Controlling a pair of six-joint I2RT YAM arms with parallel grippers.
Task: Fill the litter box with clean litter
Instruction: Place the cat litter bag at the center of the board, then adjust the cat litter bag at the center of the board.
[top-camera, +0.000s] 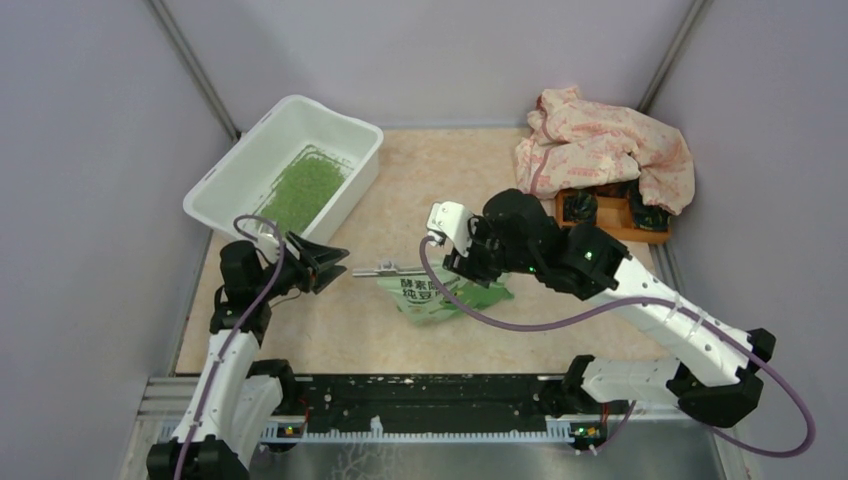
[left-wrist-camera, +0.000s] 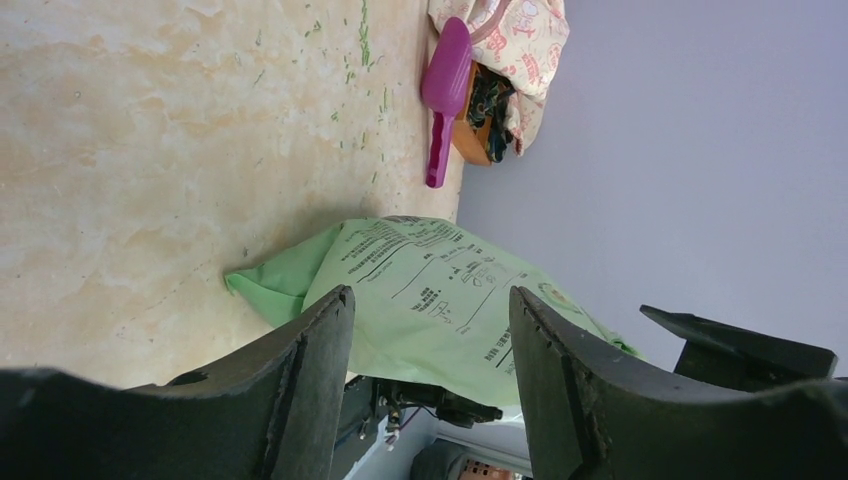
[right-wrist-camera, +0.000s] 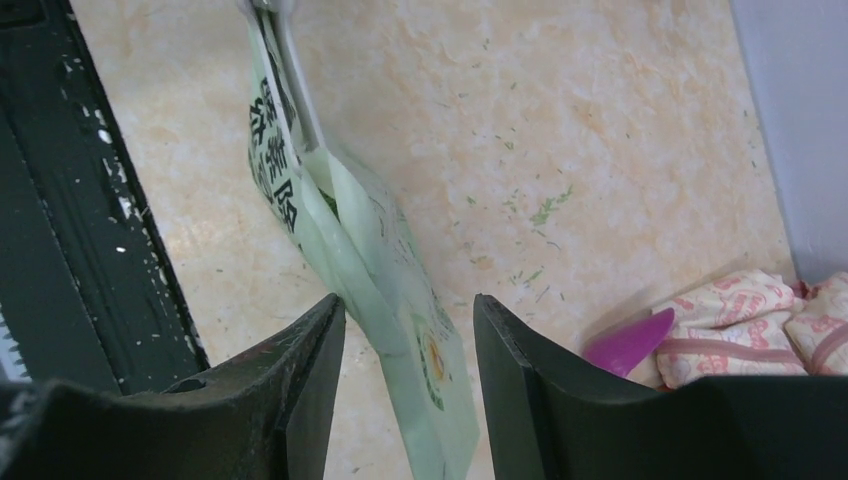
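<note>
The white litter box (top-camera: 226, 172) stands at the far left, with a patch of green clean litter (top-camera: 303, 190) in its bottom. A light green printed bag (top-camera: 440, 297) stands upright mid-table, a grey clip (top-camera: 385, 270) on its left end. My left gripper (top-camera: 335, 265) is open just left of the clip; in the left wrist view the bag (left-wrist-camera: 430, 285) stands beyond the open left gripper (left-wrist-camera: 430, 300), untouched. My right gripper (top-camera: 462, 262) hangs over the bag's top. In the right wrist view the right gripper (right-wrist-camera: 408, 305) is open astride the bag (right-wrist-camera: 370, 250), without clamping it.
A patterned cloth (top-camera: 605, 145) drapes over an orange wooden tray (top-camera: 612, 232) at the back right. A purple scoop (left-wrist-camera: 445, 90) lies beside it. Stray green granules (right-wrist-camera: 545, 210) dot the tabletop. A black rail (top-camera: 430, 395) runs along the near edge, with walls on three sides.
</note>
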